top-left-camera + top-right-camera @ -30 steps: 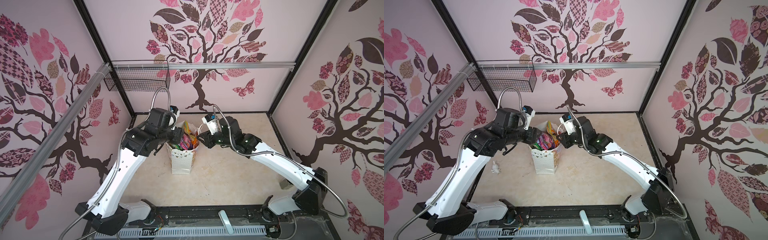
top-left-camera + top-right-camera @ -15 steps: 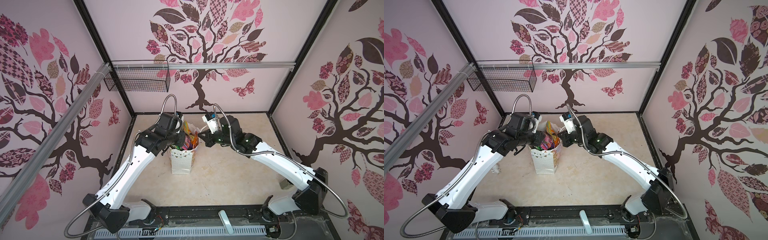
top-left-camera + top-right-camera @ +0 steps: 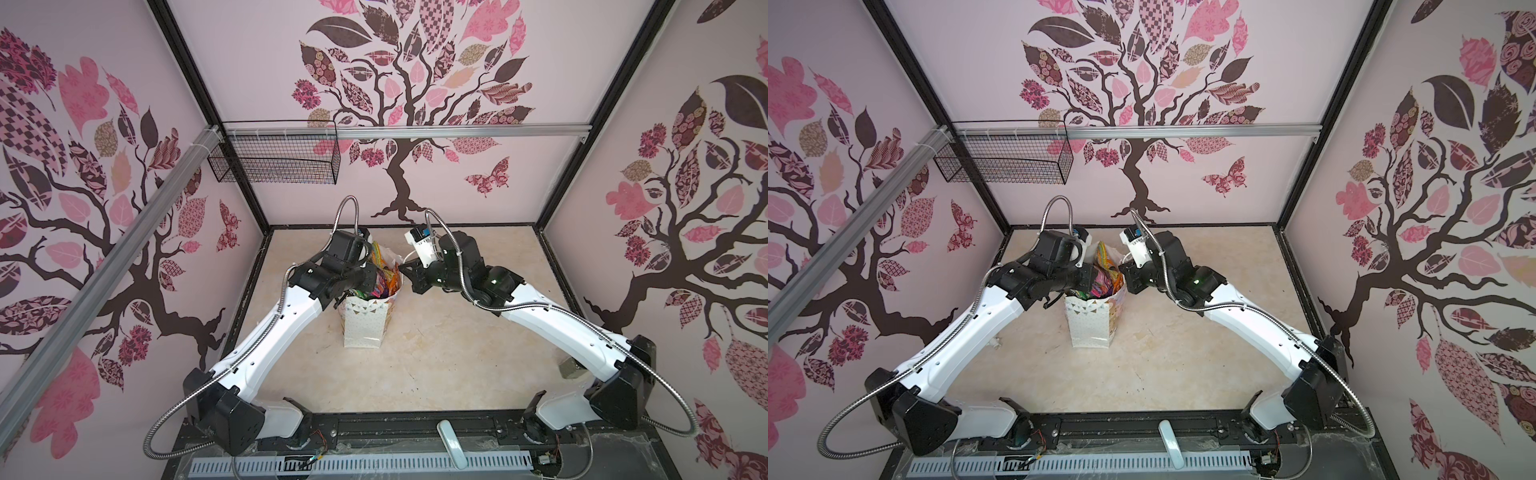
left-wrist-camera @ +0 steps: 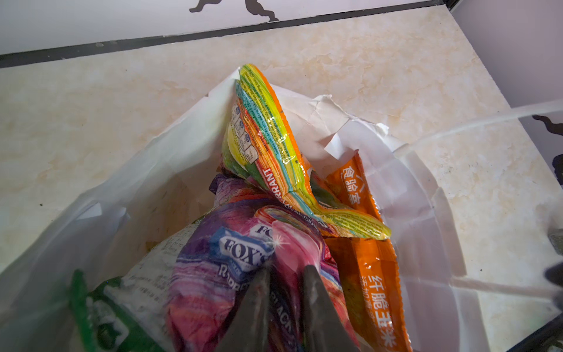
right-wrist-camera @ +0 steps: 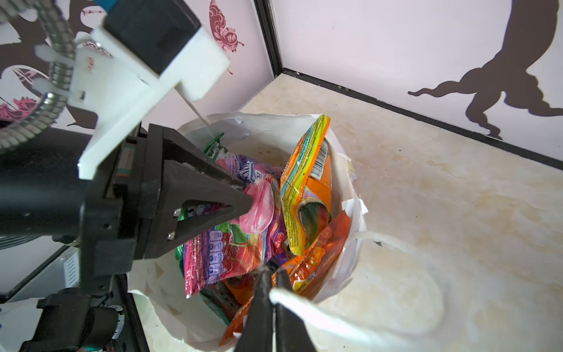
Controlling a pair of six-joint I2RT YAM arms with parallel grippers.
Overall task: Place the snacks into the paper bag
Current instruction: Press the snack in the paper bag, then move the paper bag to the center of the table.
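The white dotted paper bag point(image 3: 363, 328) point(image 3: 1090, 328) stands upright mid-table, stuffed with snacks point(image 3: 384, 276) point(image 3: 1106, 274). My left gripper point(image 4: 288, 268) reaches into its mouth from the left, jaws narrowed on a fold of the purple-pink FOX'S pouch point(image 4: 231, 253). The right wrist view shows that left gripper point(image 5: 248, 198) pressing the pouch's pink patch point(image 5: 259, 210). Orange and rainbow-striped pouches point(image 4: 268, 146) stick up behind. My right gripper point(image 5: 270, 271) sits at the bag's right rim point(image 5: 353, 213), shut on the white string handle point(image 5: 335, 320).
A black wire mesh basket point(image 3: 274, 162) hangs on the back-left wall under a metal rail point(image 3: 415, 132). Patterned walls enclose the beige tabletop point(image 3: 436, 353) on three sides. Both arms arch in from the front corners.
My left arm has pushed further over the bag and its jaws have narrowed onto the purple pouch. The right gripper has closed at the rim and barely moved.
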